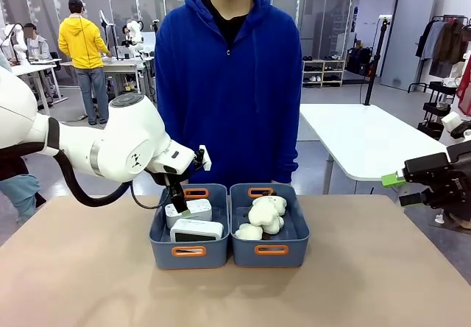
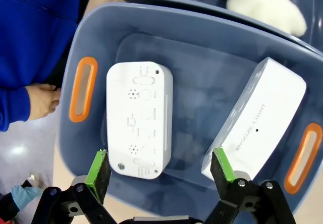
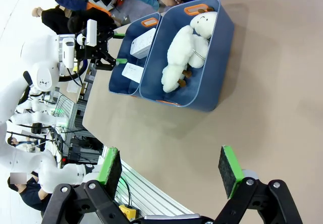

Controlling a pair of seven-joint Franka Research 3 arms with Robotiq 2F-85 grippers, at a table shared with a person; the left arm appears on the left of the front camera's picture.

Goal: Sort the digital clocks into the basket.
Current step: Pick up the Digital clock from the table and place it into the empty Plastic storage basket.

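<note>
- The left gripper [image 2: 161,171] is released with its jaws wide, above the left basket [image 1: 159,231], holding nothing.
- Both clocks lie inside this basket: one [image 2: 140,119] flat, the other [image 2: 257,118] upright.
- The right gripper [image 3: 170,168] is released and empty, above the table [image 3: 262,108].

Two white digital clocks [image 2: 140,119] [image 2: 257,118] lie inside the blue-grey basket [image 2: 212,37].
</note>
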